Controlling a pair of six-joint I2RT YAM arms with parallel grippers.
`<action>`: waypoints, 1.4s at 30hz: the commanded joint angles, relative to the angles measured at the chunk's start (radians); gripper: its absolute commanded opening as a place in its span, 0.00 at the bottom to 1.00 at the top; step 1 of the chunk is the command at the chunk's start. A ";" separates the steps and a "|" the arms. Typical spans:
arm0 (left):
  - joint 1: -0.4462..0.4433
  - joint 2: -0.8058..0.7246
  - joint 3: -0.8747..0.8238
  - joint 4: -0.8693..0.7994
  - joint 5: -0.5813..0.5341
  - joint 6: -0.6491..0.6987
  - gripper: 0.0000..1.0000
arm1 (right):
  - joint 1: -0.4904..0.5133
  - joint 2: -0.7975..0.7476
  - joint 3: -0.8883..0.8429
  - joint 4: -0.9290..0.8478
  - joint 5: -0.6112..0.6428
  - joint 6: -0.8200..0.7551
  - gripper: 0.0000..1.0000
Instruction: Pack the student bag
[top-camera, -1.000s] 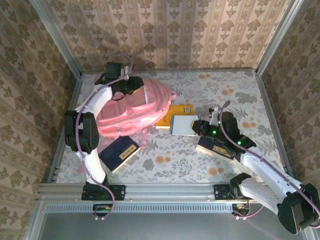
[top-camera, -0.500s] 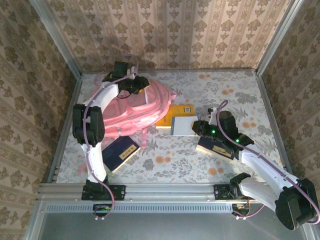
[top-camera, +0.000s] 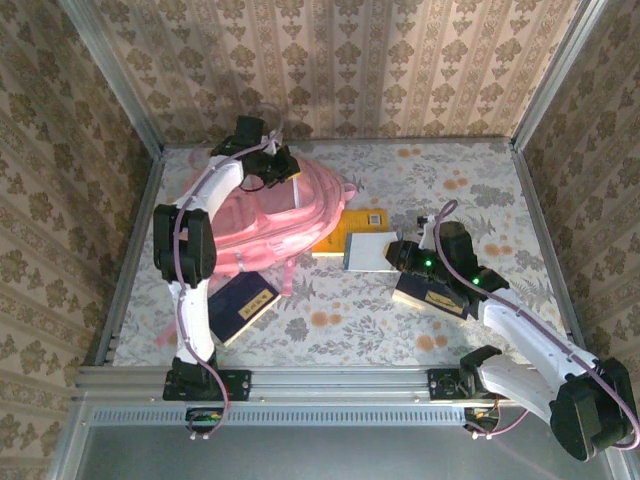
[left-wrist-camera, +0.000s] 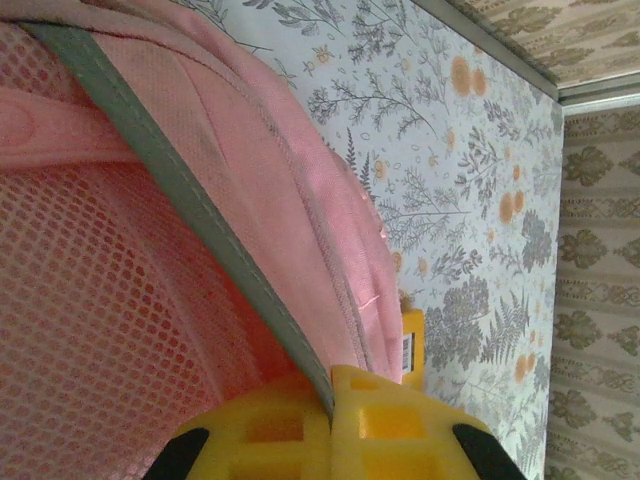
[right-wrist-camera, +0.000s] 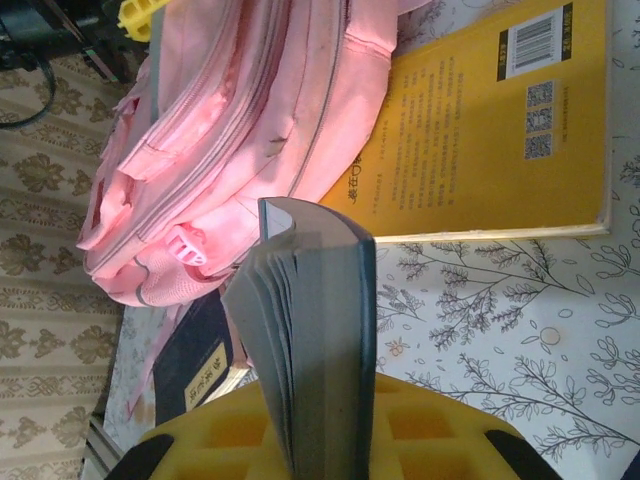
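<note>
Bench (top-camera: 400, 330): covered in a pale floral print of grey leaves and orange blossoms, framed by metal rails (top-camera: 300, 378).
Walls (top-camera: 350, 60): beige damask wallpaper closing in the bench on three sides.
Bag (top-camera: 262, 225): pink, lying on the far-left part of the bench, with its mesh panel close to the left wrist camera.
Left pincer (top-camera: 283, 170): at the bag's far end, pressed together on its grey edging strip.
Right pincer (top-camera: 395, 255): right of the bag, pinching a grey book (top-camera: 366, 251) held nearly flat.
Yellow book (top-camera: 345, 228): flat, barcode up, its left side overlapped by the bag.
Dark blue book (top-camera: 238, 305): flat, just beside the bag's near edge.
Second dark book (top-camera: 430, 293): flat on the bench beneath the right arm.
</note>
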 joint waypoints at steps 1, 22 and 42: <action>-0.029 -0.062 0.081 -0.105 0.017 0.119 0.00 | -0.009 -0.032 0.045 -0.037 0.042 -0.032 0.00; 0.031 -0.533 -0.116 -0.067 0.292 0.363 0.00 | -0.011 -0.034 0.241 -0.105 0.103 -0.047 0.00; 0.060 -0.567 -0.215 0.260 0.579 0.223 0.00 | 0.079 0.301 0.261 0.418 -0.027 0.382 0.00</action>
